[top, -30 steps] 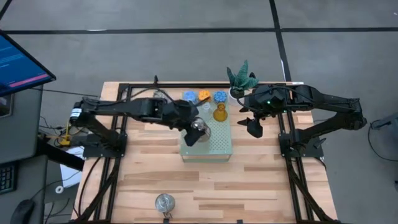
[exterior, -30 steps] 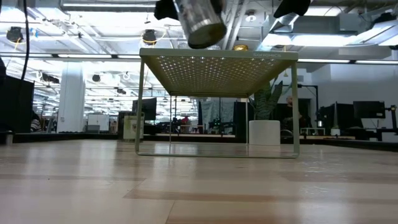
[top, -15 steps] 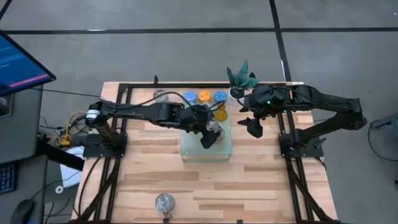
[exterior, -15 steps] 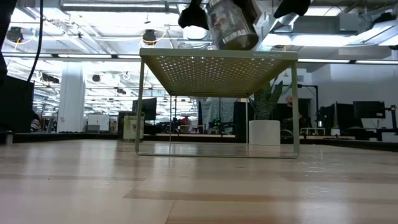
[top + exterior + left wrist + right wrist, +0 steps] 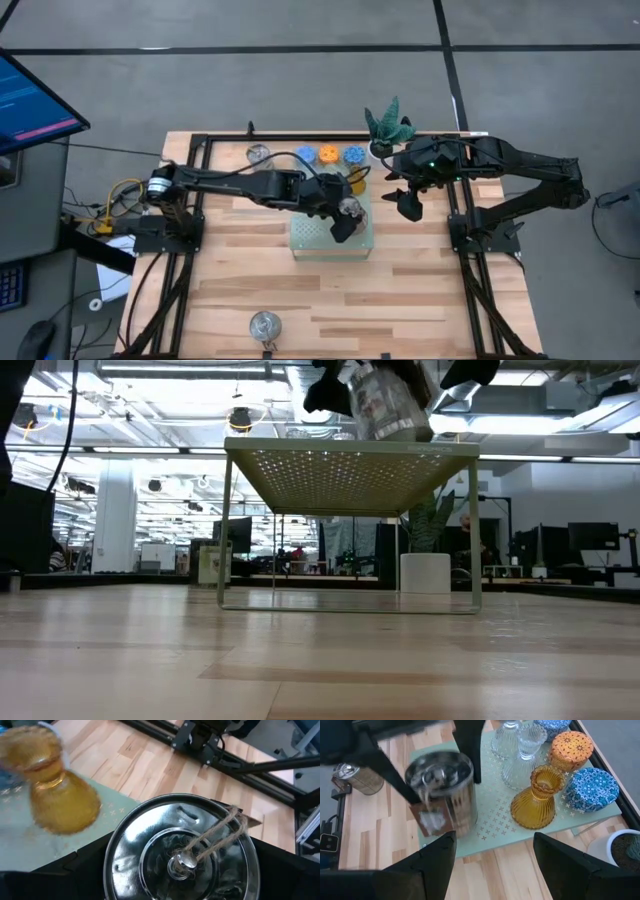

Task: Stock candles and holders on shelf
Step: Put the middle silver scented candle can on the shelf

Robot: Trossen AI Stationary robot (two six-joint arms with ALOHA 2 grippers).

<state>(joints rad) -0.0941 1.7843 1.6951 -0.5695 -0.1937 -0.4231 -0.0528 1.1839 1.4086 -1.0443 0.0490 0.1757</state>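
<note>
I am at the placing step: my left end effector [image 5: 345, 215] grips a silver tin [image 5: 443, 792] just above the mint shelf [image 5: 308, 240], near its right edge. Next I must lower it squarely, clear of the amber glass cup [image 5: 536, 797] close by. My right end effector [image 5: 408, 205] waits open beside the shelf.

Two dark cabled arms [image 5: 230, 182]

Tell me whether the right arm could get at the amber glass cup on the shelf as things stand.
Probably yes. The right gripper hangs open just beside the shelf, and the amber glass cup stands near that edge with nothing between. The left gripper holds a silver tin farther along.
</note>
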